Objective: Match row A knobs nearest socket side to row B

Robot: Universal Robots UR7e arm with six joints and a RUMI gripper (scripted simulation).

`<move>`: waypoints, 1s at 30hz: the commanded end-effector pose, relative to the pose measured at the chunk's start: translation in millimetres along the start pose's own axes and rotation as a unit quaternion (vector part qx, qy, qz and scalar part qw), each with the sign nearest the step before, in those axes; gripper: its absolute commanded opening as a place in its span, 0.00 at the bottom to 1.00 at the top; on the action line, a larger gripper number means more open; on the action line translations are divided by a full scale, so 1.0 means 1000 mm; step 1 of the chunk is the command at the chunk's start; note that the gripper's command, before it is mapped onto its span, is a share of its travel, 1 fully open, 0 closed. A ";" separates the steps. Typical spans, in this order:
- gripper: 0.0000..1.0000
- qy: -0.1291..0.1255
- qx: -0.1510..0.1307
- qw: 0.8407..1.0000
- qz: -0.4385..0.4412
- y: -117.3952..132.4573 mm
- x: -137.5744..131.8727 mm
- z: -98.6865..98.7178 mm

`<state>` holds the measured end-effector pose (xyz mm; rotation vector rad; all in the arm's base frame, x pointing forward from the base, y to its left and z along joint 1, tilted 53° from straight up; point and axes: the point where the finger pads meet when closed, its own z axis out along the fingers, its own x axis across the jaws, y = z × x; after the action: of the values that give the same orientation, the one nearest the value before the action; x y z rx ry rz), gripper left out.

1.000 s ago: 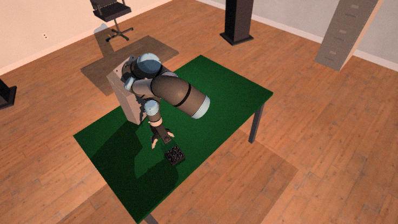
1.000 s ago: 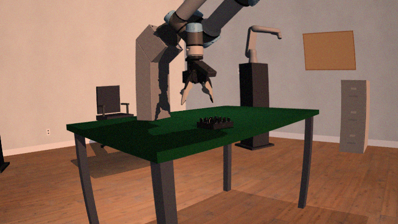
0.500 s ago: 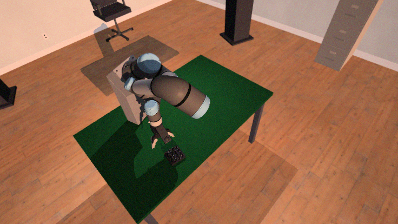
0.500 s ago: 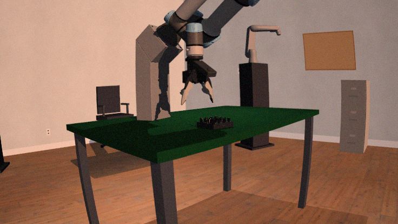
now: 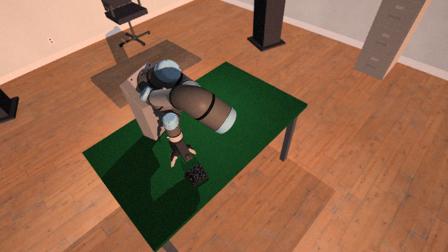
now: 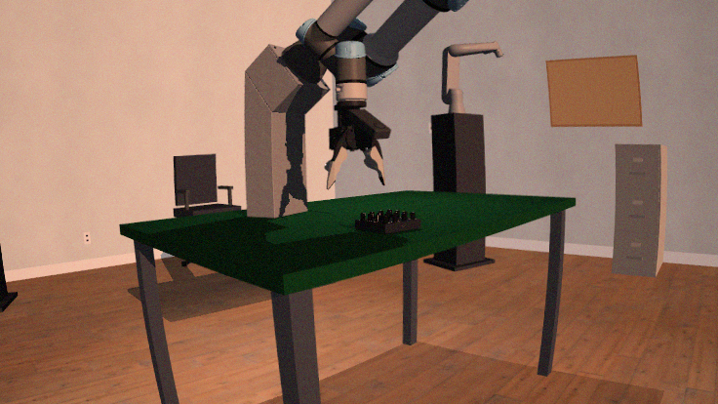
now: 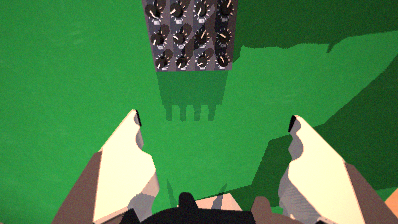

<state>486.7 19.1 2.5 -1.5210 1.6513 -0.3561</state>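
Knob box (image 7: 190, 34) sits at twelve o'clock in my wrist view, on the green table (image 6: 452, 213), its dark knobs in rows of four with pale pointer marks at mixed angles. My gripper (image 6: 355, 178) hangs well above the table top, short of the box, jaws spread fully wide with nothing between them. Both pale fingertips frame bare green cloth, and the box's shadow falls toward six o'clock.
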 end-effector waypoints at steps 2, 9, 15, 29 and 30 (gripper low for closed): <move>1.00 0.000 0.000 1.000 0.002 0.001 0.000 -0.001; 1.00 0.000 0.000 1.000 0.002 0.001 0.000 -0.001; 1.00 0.000 0.000 1.000 0.000 0.001 0.000 -0.001; 1.00 0.000 0.000 0.999 -0.033 -0.003 -0.001 0.000; 1.00 0.000 0.000 0.999 -0.033 -0.003 -0.001 0.000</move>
<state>486.9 19.1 3.4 -1.5483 1.6295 -0.3751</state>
